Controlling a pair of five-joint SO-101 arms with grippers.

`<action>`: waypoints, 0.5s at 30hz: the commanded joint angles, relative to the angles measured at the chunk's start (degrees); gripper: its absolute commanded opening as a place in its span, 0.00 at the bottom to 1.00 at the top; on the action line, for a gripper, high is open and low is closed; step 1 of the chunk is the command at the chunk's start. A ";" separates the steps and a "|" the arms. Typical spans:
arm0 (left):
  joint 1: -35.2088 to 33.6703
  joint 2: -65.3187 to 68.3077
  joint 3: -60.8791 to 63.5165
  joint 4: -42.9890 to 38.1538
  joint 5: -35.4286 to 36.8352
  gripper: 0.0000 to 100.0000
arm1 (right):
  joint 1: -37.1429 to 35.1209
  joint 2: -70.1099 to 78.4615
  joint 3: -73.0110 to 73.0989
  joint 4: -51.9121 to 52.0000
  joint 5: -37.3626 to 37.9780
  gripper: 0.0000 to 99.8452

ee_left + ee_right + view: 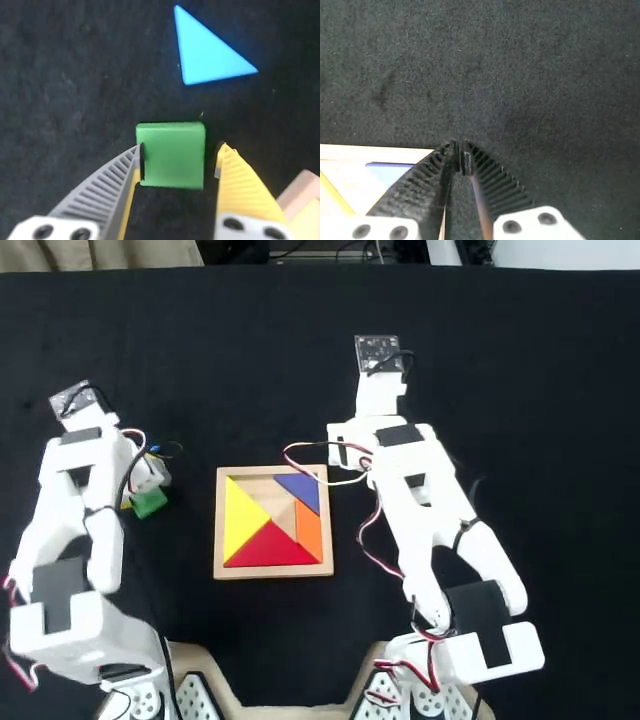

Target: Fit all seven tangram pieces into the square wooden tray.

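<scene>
The square wooden tray (272,572) lies mid-table and holds a yellow triangle (243,520), a red triangle (272,547), a dark blue piece (301,489) and an orange piece (309,530); bare wood shows in its middle. Left of the tray lies a green square (148,503). My left gripper (179,150) is open and straddles the green square (172,155): the grey finger (131,160) touches one edge, while the yellow finger (232,165) stands slightly off the other. A light blue triangle (207,50) lies beyond. My right gripper (459,150) is shut and empty beside a corner of the tray (370,148).
Black cloth (520,390) covers the whole table. Both arm bases stand at the near edge. Cables (310,455) loop over the tray's far right corner. A pale wooden-looking edge (302,192) shows beside the yellow finger.
</scene>
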 commanded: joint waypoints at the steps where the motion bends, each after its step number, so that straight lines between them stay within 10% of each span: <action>1: -0.40 5.01 -6.37 -0.44 0.70 0.24 | 0.70 -3.03 -1.45 -1.05 0.62 0.01; 15: -0.40 6.33 -7.52 3.34 0.35 0.24 | -0.62 -3.03 -0.84 -1.49 3.87 0.01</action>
